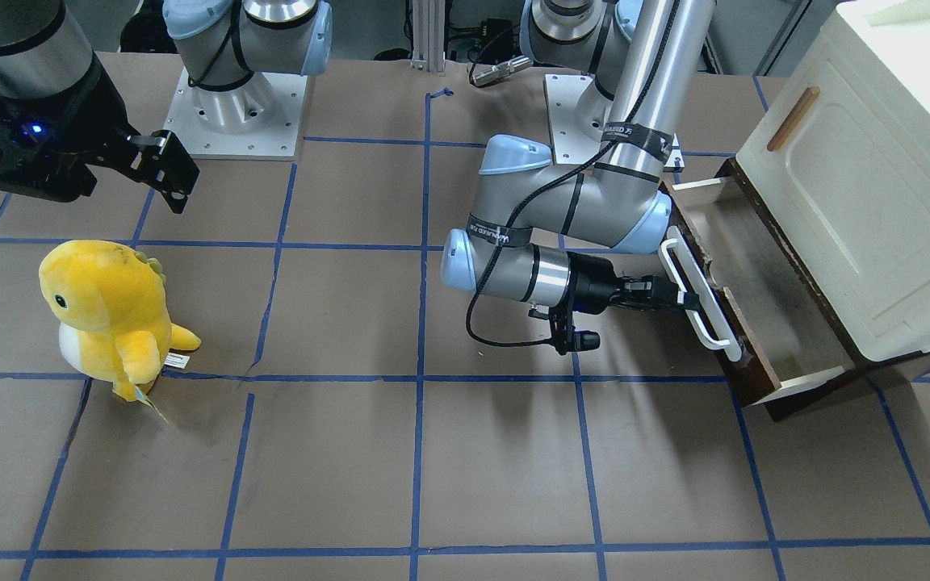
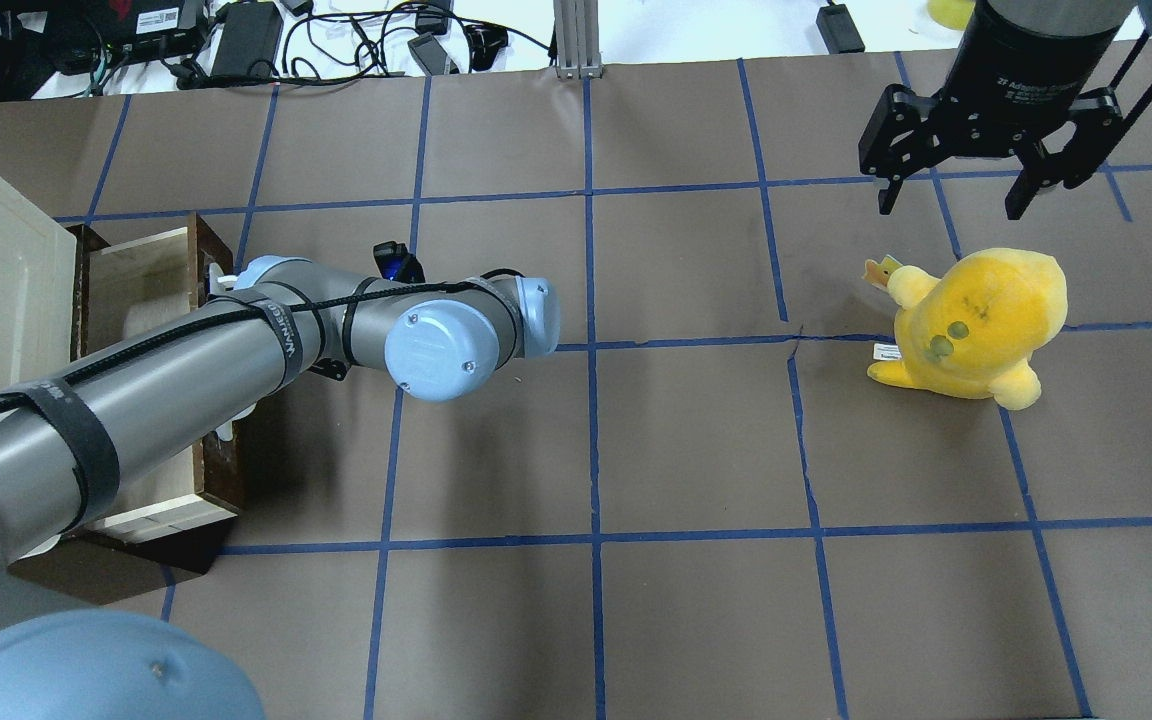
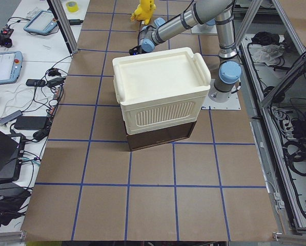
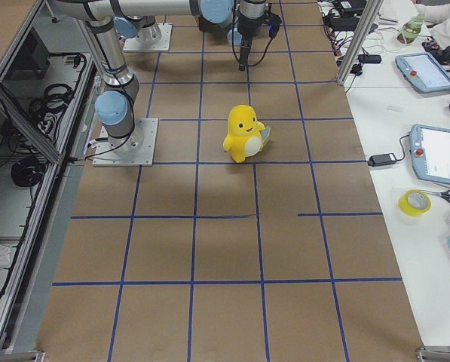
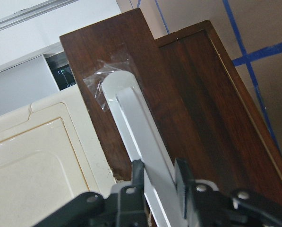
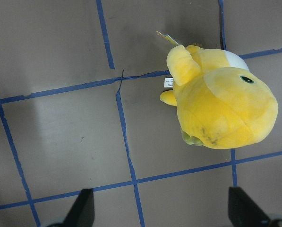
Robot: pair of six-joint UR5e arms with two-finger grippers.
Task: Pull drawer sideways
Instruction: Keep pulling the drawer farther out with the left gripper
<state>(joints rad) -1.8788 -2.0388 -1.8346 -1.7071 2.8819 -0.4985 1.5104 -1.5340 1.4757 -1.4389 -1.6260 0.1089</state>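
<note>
the left gripper point(image 1: 679, 297) is closed tight on the long white handle point(image 5: 136, 123) of the dark brown drawer point(image 1: 768, 294), with one finger on each side of the bar. the drawer sticks out from under the cream cabinet point(image 1: 852, 202) at the robot's left end of the table point(image 1: 497, 468), and its pale inside shows. the right gripper point(image 2: 948, 203) hangs wide open in the air, holding nothing, near a yellow stuffed toy point(image 1: 110, 315) that stands on the table.
</note>
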